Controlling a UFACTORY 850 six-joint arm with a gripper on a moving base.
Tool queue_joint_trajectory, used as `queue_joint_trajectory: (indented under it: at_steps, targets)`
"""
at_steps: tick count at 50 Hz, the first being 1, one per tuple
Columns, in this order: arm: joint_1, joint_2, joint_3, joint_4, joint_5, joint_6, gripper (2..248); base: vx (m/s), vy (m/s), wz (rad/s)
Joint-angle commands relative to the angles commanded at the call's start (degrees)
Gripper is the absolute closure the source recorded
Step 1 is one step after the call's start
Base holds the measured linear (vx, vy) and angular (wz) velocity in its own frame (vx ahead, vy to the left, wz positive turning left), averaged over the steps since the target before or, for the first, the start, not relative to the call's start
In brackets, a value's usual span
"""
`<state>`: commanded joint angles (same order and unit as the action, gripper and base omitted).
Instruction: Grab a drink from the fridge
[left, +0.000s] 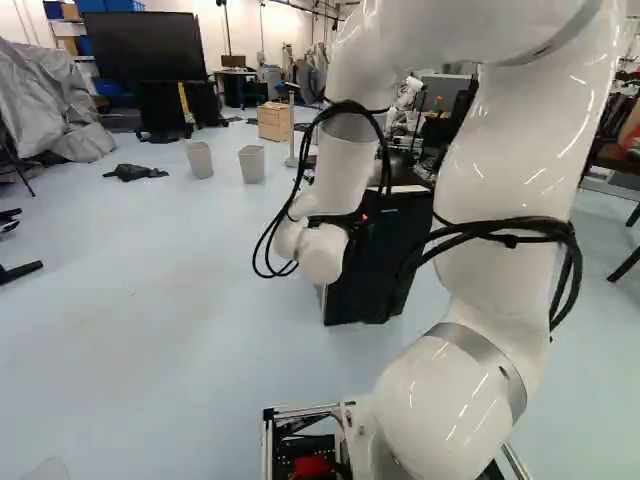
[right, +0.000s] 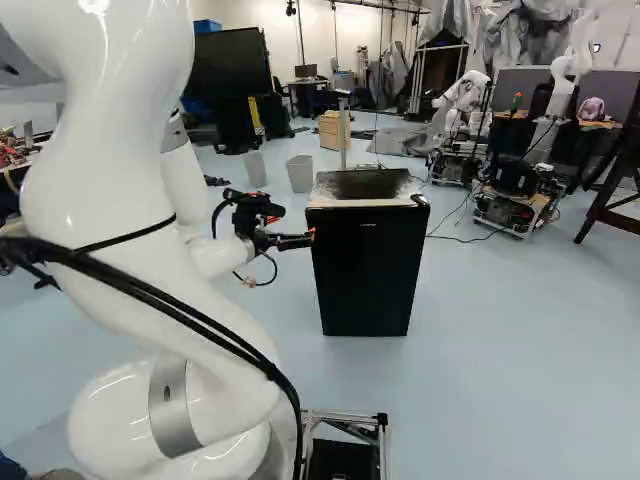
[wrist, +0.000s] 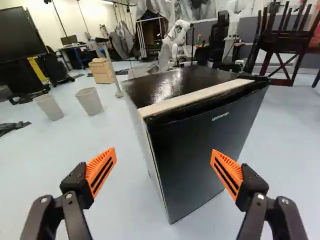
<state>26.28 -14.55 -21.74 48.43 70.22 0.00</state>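
Plainly, the gripper (wrist: 164, 151) stood spread and empty with the fridge (wrist: 175, 85) ahead of it, a probably heavy, slick box whose closed door (wrist: 205, 145) looked likely to resist stiffly, best hooked by its nearer upright edge.

The pale floor (right: 510, 350) carries a fridge (right: 365, 270) and bins (right: 300, 174).

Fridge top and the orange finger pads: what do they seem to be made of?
The fridge top looks like glossy dark painted metal or laminate: it throws back bright glare. The finger pads look like moulded rubber or flexible plastic, matte, with fine ribs; the pictures don't settle which.
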Motion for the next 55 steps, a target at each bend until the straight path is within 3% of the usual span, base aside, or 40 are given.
queue_joint_trajectory:
  at_steps: [26, 40, 55]
  targets:
    - [2.6, -10.4, -8.2, 2.2, 0.0, 0.0, 3, 0.0, 0.0, 0.0]
    - [2.8, -16.2, -13.7, 3.9, 0.0, 0.0, 3, 0.0, 0.0, 0.0]
    - [2.5, -19.9, -19.0, 5.9, 0.0, 0.0, 3, 0.0, 0.0, 0.0]
